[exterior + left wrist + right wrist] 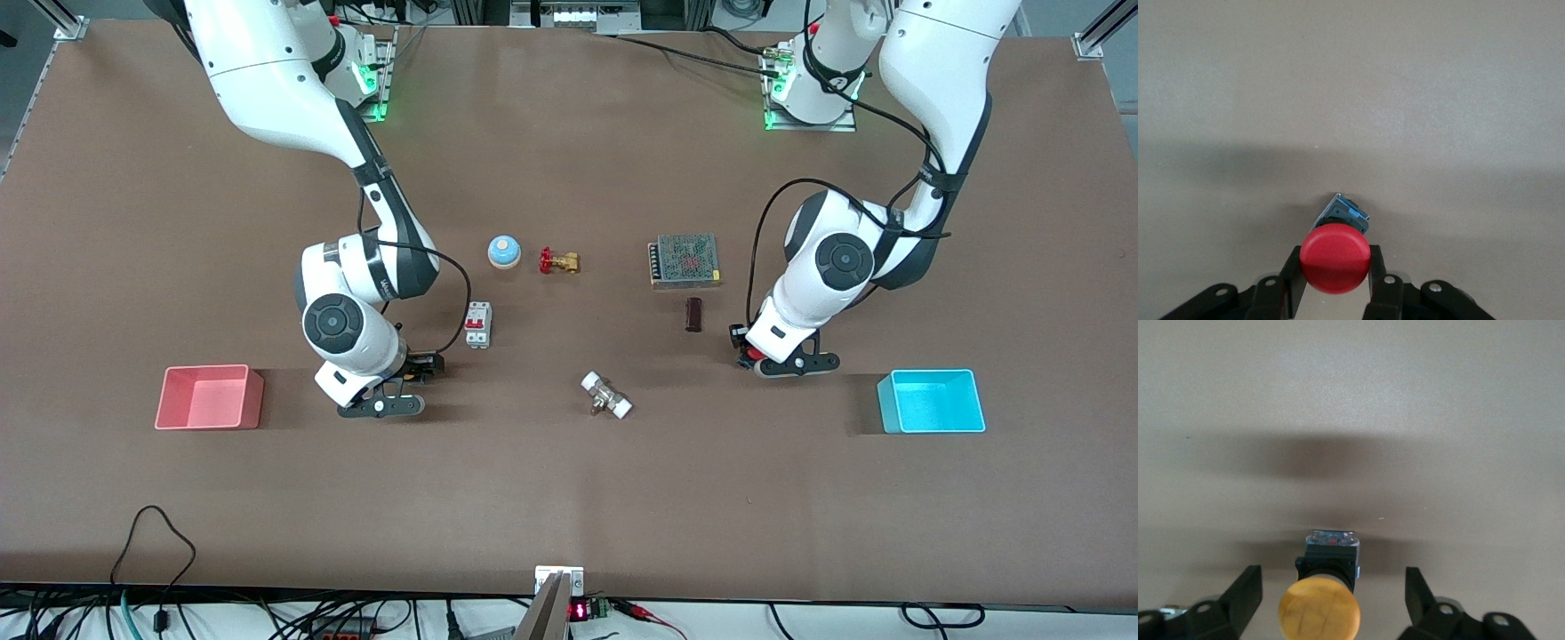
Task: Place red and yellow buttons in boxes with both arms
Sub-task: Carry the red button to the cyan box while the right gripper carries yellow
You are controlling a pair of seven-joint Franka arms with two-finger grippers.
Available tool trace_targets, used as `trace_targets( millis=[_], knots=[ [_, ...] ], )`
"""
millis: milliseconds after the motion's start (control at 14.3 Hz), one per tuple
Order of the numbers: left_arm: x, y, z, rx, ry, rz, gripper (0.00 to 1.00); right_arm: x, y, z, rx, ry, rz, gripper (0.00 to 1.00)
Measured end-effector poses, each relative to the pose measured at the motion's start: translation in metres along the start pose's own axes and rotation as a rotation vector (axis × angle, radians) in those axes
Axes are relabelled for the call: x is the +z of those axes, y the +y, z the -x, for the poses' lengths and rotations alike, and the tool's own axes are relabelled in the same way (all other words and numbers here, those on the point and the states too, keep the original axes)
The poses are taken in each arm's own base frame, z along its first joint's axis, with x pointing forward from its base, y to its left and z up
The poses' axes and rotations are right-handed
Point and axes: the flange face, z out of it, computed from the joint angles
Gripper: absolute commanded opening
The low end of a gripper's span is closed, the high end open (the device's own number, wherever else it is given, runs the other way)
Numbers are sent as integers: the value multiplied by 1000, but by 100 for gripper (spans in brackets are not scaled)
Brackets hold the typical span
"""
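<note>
My left gripper (752, 349) is low over the table, shut on the red button (1335, 259); its fingers (1293, 277) press the sides of the round red cap, and the dark base points away from the wrist. A bit of the red cap (754, 354) shows in the front view. The cyan box (889, 404) stands empty toward the left arm's end. My right gripper (1333, 581) is open, fingers wide on either side of the yellow button (1319, 609), not touching it. That gripper (416, 370) is beside the empty pink box (253, 400).
Farther from the front camera lie a blue dome bell (504, 252), a brass valve with a red handle (558, 261), a white breaker (478, 324), a mesh-topped power supply (684, 260) and a dark cylinder (693, 315). A white-ended fitting (606, 395) lies mid-table.
</note>
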Motion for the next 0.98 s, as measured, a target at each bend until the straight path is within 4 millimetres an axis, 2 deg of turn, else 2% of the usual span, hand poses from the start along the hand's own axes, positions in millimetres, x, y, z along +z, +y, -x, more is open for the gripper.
trace_targets(
  millis=[210,350,561,701,981],
  knots=[
    [-4,-1,-5,-5,12,3,32,0,0,0,0,0,0,84],
    [-10,-7,-12,-17,28,6,32,0,0,0,0,-1,0,68],
    [-27,-26,-30,-42,62,12,32,1,0,0,0,-2,1,40],
    [-37,-44,-41,-43,74,10,32,1,0,0,0,-4,1,27],
    [-62,-88,-63,-11,51,-14,32,-3,0,-2,1,6,-1,26]
  ],
)
